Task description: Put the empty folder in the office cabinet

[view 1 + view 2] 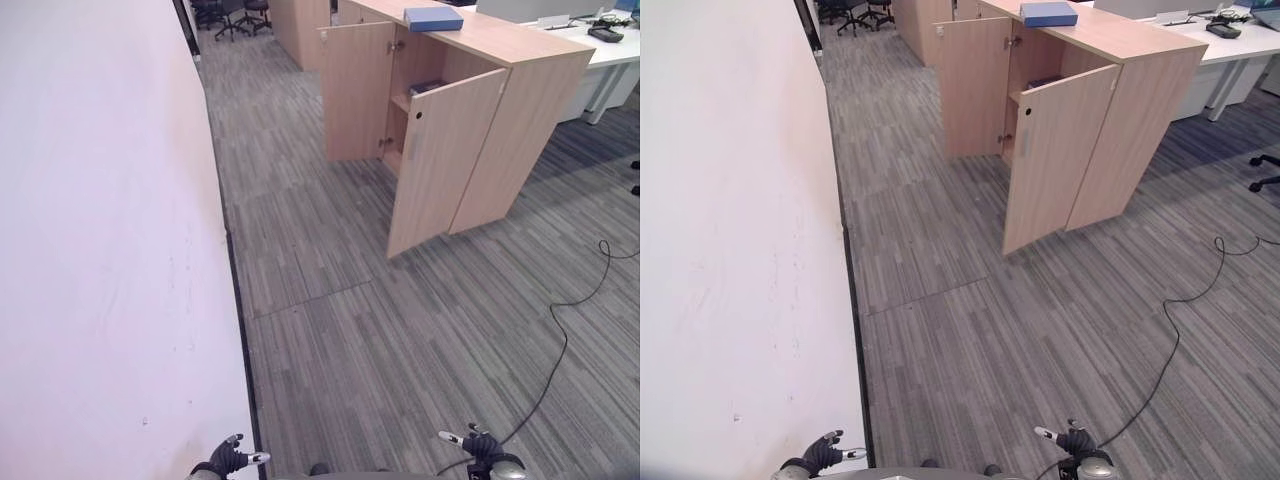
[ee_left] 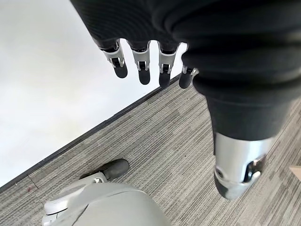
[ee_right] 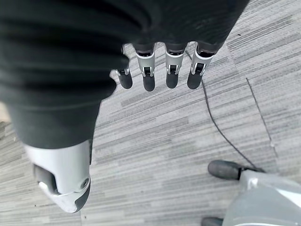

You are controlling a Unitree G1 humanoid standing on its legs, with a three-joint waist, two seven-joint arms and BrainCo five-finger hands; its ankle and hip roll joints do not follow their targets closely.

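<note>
A blue folder lies flat on top of the light wooden office cabinet, far ahead to the right. Both cabinet doors stand open, the near door swung toward me. Inside, a shelf holds a dark item. My left hand hangs low at the bottom of the view beside the white wall, fingers relaxed and empty. My right hand hangs low at the bottom right, fingers straight, holding nothing. Both are far from the cabinet.
A white wall runs along the left. Grey striped carpet lies between me and the cabinet. White desks stand behind the cabinet. Office chairs stand far back. A chair base shows at the right edge.
</note>
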